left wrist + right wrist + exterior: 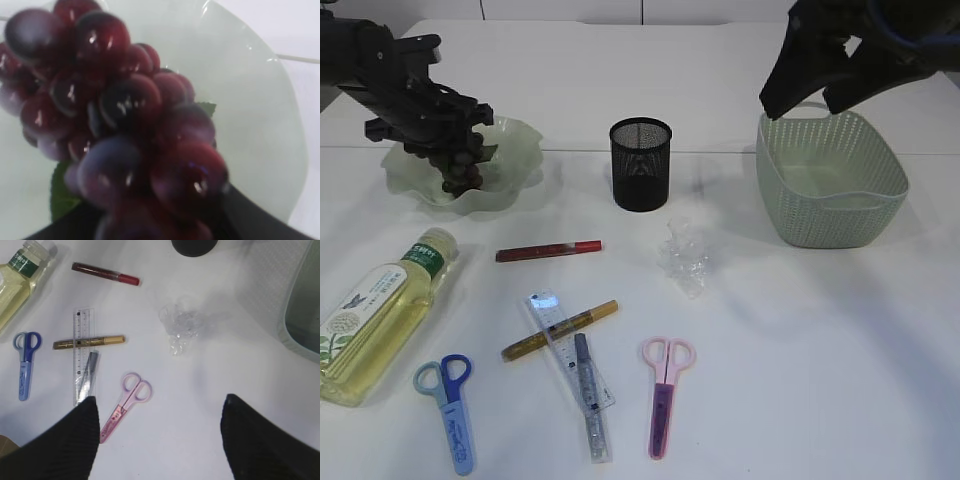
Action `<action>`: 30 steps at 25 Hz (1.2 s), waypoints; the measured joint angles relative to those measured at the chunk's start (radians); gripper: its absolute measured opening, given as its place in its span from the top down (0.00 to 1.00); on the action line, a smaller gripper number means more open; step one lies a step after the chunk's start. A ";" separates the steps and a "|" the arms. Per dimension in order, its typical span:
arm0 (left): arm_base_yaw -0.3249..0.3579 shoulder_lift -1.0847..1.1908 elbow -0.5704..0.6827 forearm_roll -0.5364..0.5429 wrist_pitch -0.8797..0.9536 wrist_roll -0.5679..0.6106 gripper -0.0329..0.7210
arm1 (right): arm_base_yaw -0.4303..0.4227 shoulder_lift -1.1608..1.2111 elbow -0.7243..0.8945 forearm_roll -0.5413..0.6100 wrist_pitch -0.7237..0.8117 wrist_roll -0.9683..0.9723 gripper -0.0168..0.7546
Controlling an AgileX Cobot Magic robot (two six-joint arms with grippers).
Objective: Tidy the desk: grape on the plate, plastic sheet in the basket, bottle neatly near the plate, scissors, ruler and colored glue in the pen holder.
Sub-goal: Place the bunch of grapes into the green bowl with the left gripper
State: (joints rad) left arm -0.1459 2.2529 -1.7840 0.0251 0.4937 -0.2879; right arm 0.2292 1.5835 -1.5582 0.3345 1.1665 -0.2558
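White surface (760, 340) with the grape step in hand. The plate (525, 140) lies under the left claw (455, 150), whose jaw state cannot be told; the grape bunch (125, 125) sits on the plate, so withdrawal likely comes next. The basket (830, 185) is below the spread, empty right claw (160, 440). Bottle (380, 310), plastic sheet (685, 260), ruler (570, 350) and both scissors (665, 390) lie nearer the camera, unobstructed.

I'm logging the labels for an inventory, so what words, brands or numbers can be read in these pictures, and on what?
Nothing can be quoted.
Bottle: green neck label and a printed front label with a bird and leaves; the text is too small to read.
Ruler: scale marks show, the numbers are too small to read.
Blue scissors: faint print on the sheath, unreadable.
Pink scissors and glue tubes: no print legible.
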 joint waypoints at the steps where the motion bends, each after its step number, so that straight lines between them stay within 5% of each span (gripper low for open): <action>1: 0.000 0.000 0.000 -0.006 0.005 0.000 0.56 | 0.000 0.000 0.000 0.000 0.000 0.000 0.22; 8: 0.000 0.000 0.000 -0.031 0.021 0.000 0.39 | 0.000 0.000 0.000 0.000 0.000 0.000 0.22; 17: 0.000 0.002 -0.033 -0.035 0.090 0.000 0.37 | 0.000 0.000 0.000 0.000 -0.002 0.000 0.22; 30: 0.000 0.002 -0.325 -0.035 0.612 0.039 0.37 | 0.000 0.000 0.000 -0.013 0.002 0.014 0.22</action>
State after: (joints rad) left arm -0.1459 2.2544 -2.1089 -0.0099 1.1061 -0.2487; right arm 0.2292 1.5835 -1.5582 0.3216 1.1685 -0.2420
